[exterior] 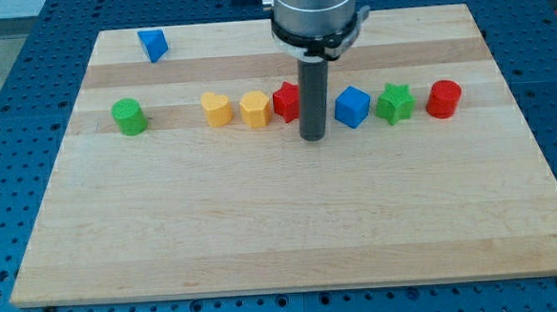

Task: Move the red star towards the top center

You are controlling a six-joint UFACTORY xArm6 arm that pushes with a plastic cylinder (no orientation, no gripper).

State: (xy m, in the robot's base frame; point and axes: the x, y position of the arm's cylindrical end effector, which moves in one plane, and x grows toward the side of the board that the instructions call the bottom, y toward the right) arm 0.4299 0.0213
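The arm showed as a broad, round housing of grey brushed metal at the view's top, ringed by a darker band near its lower edge. A short lug stuck out of that band on each side. Beneath it a narrower collar stepped down into a straight, smooth rod, dark grey to black, of even thickness along its length. My tip (313,136) was its blunt, flat-cut lower end. No cables, screws or markings could be made out on it.
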